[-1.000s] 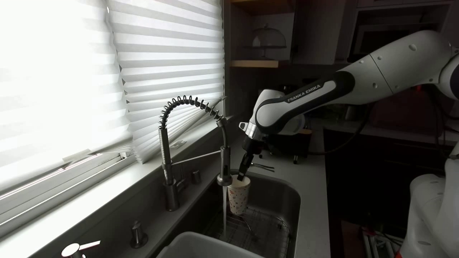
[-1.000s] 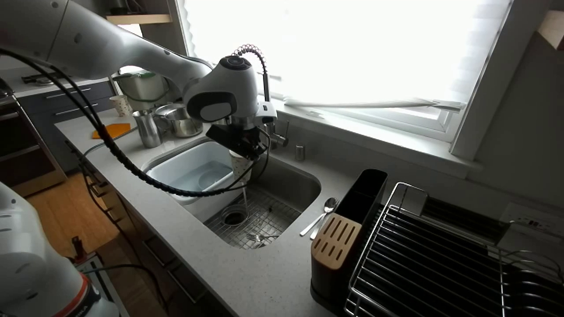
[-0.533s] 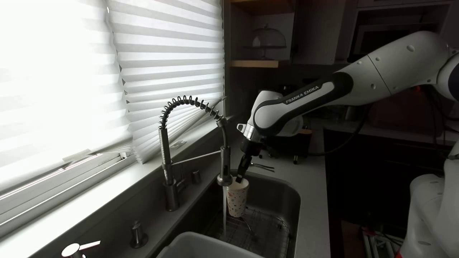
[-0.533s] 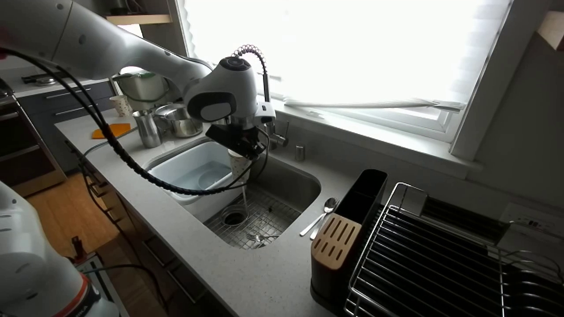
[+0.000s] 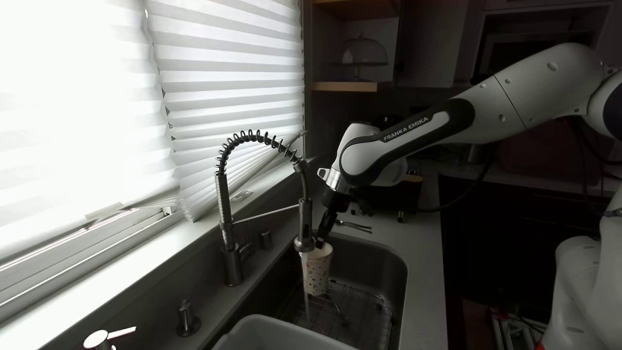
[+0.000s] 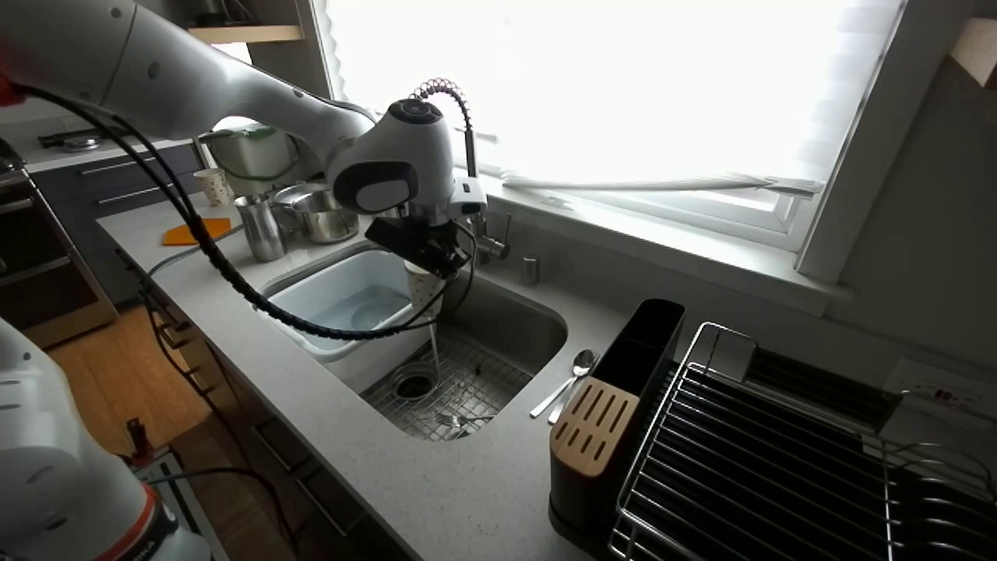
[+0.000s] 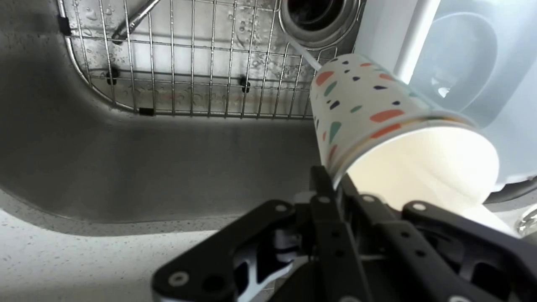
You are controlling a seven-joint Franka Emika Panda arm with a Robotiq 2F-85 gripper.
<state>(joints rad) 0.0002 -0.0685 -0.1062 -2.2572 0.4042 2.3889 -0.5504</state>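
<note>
Claw pinching rim of patterned paper cup, cup nearly upright, mouth up. Grasp and lift look done: cup hangs clear above wire rack in sink, near white tub. Cup also sits just under tap head; water stream falls at cup, whether any enters cannot be told. Setting down and release not yet done.

Hand pinches patterned cup by rim, mouth twd cam. Thin water stream btwn cup's btm & drain. Wire rack in sink, metal utensil handle at its upper L. Pale tub, R side. Speckled counter, lower L.
</note>
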